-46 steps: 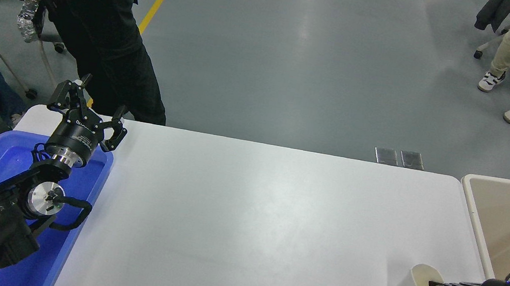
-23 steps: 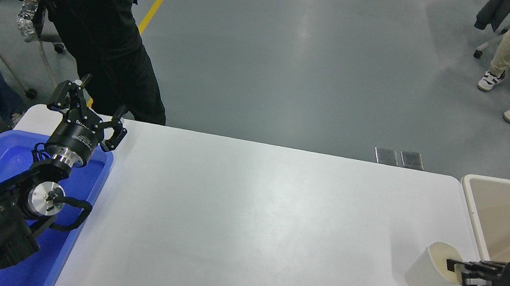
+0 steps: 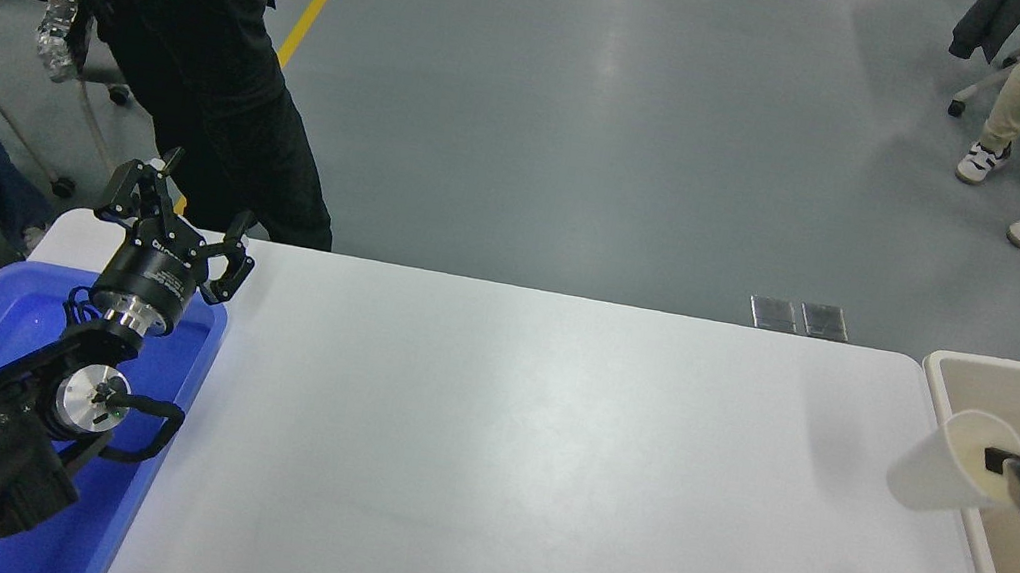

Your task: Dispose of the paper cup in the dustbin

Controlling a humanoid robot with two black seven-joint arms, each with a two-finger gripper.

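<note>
White table — rectangular, rounded corners, fills the lower middle of the view; grey floor beyond it.

Dustbin — large beige rectangular bin with a thick rim, set against the table's right edge, only partly in view.

Blue tray — bright blue plastic, at the table's left side, under the left arm.

Person — standing at the table's far left corner, blue top and black trousers, one hand holding a crumpled clear bottle. Other people's legs and shoes show at the top right.

Left gripper — black, parked over the far end of the blue tray, its fingers spread apart and holding nothing.

Right gripper — black, reaching in from the right edge over the dustbin; only its front part is in view. Its fingers pinch the rim of the paper cup, one inside the mouth.

Paper cup — small, plain white, cream inside; held off the table, tilted with its mouth toward the dustbin, straddling the bin's left rim, its base out over the table edge.
</note>
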